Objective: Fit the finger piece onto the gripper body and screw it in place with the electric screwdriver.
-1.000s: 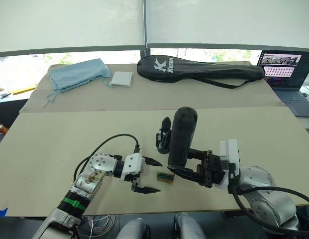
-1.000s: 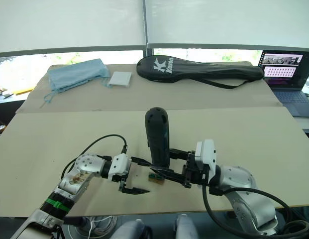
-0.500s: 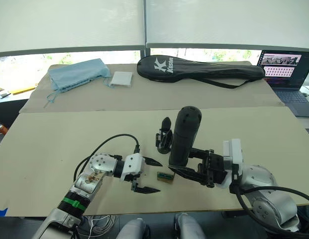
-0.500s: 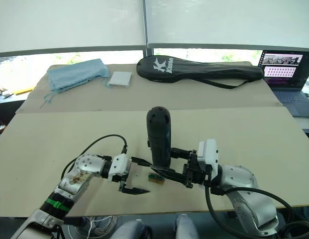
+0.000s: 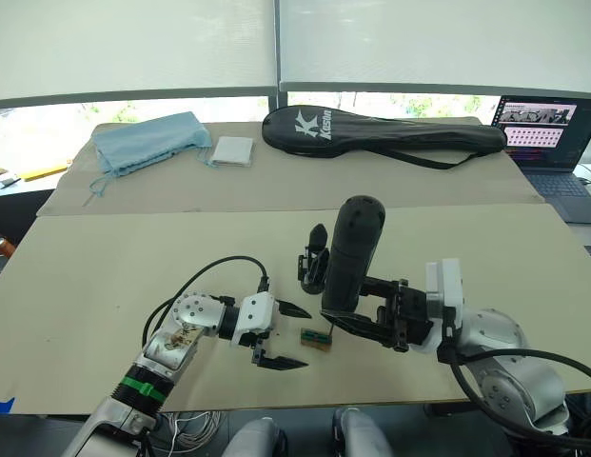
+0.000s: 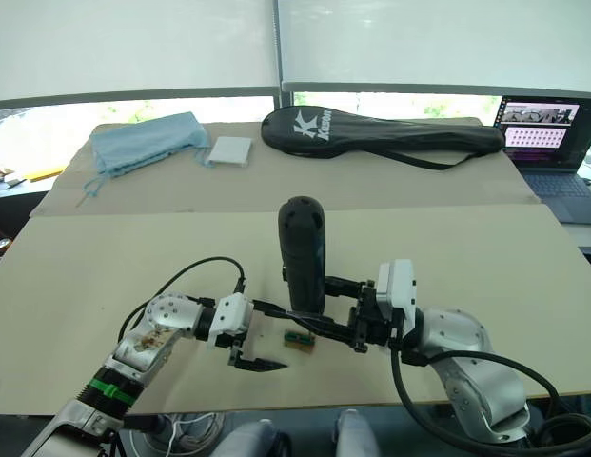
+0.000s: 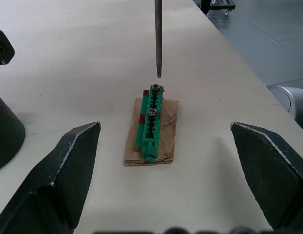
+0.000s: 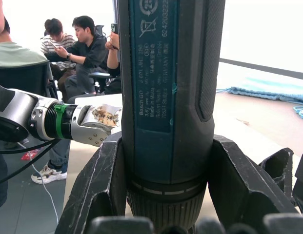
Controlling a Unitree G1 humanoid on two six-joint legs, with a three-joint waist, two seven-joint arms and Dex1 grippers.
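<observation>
My right fingers (image 5: 376,319) are clamped on the thick black cylindrical electric screwdriver (image 5: 350,249), held nearly upright, its thin metal bit (image 7: 158,38) hanging just above one end of a small green-topped rectangular block (image 7: 151,120) that lies on a scrap of brown card. My left fingers (image 5: 284,335) stand wide apart, one on each side of that block, holding nothing. The small black blocky gripper body (image 5: 313,264) with its pointed finger upward stands on the worktop just behind the screwdriver, partly hidden by it; I cannot pick out the loose finger piece.

Farther back lie a crumpled pale blue cloth bag (image 5: 146,140), a small white folded square (image 5: 232,150) beside it, and a long black racket bag (image 5: 381,131). An open laptop (image 5: 552,152) sits at the far right.

The beige worktop (image 5: 133,257) is matte, with a second board behind it, under a wide window with white blinds. People sit on chairs (image 8: 78,48) in the right wrist view.

The racket bag bears a white "K" logo with "Kason"; the screwdriver label reads "Bosch GO".
</observation>
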